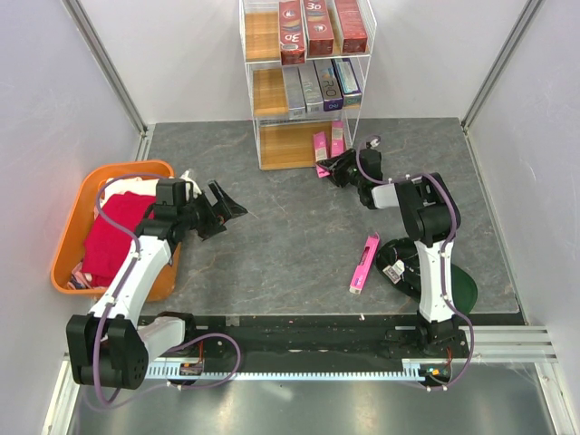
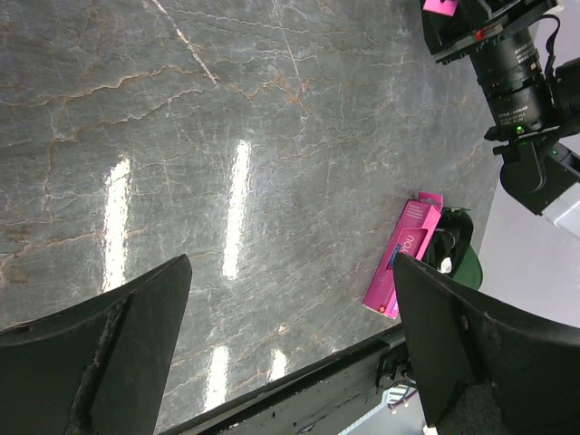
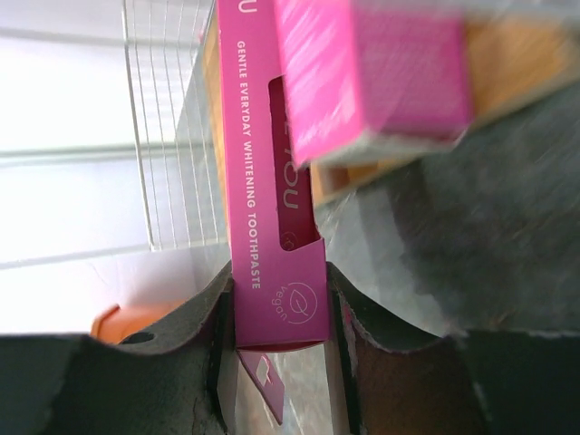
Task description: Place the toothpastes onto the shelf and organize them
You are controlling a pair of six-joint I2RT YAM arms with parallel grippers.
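Our right gripper [image 3: 278,290] pinches one pink toothpaste box [image 3: 272,208] by its end, low at the front of the big white shelf [image 1: 281,145], and our left gripper [image 1: 227,210] is open wide above the grey table [image 1: 272,245], holding nothing. On the shelf we see three red boxes [image 1: 313,27] on the top board and grey and dark boxes [image 1: 317,86] on the middle board, and a second pink box [image 1: 337,138] sits by the bottom board, just beside the one we hold. A loose pink box [image 1: 364,263] lies flat on the table, well apart from the shelf.
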